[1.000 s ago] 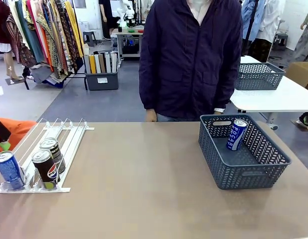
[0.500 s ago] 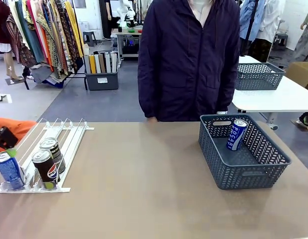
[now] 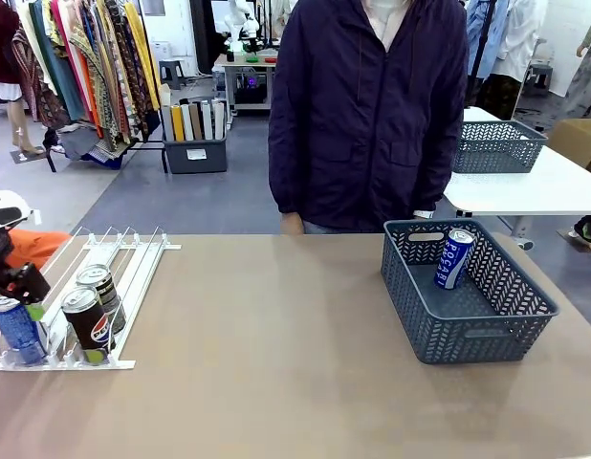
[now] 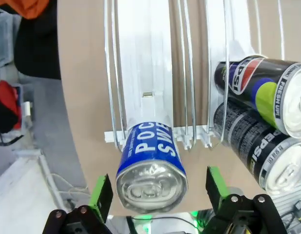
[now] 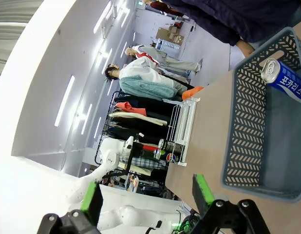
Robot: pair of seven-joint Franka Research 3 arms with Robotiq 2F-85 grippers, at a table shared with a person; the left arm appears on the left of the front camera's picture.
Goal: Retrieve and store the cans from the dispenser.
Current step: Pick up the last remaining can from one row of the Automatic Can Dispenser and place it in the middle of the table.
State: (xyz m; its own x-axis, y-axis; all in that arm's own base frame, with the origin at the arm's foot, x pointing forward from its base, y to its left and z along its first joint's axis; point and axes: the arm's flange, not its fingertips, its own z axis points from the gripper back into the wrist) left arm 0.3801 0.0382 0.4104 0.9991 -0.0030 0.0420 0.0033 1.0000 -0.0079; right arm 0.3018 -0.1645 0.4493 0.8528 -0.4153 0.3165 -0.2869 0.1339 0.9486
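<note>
The white dispenser (image 3: 142, 263) slopes down at the table's left. At its low end stand a blue can (image 3: 16, 328) and two black cans (image 3: 88, 318) (image 3: 101, 285). My left gripper (image 3: 28, 292) hovers just above the blue can. In the left wrist view the blue can (image 4: 150, 165) lies between my left gripper's (image 4: 158, 190) open green-padded fingers (image 4: 102, 194), which stand apart from it. The black cans (image 4: 260, 87) lie in the neighbouring lane of the dispenser (image 4: 145, 73). My right gripper (image 5: 146, 197) is open and holds nothing, high above the table.
A dark grey lattice basket (image 3: 487, 320) sits at the table's right with one blue can (image 3: 454, 258) leaning inside; it also shows as the basket (image 5: 248, 122) and can (image 5: 284, 83) in the right wrist view. A person in a dark jacket (image 3: 367, 115) stands at the far edge.
My left gripper has come in from the left edge and now sits over the blue can. The cans and basket have not moved.
</note>
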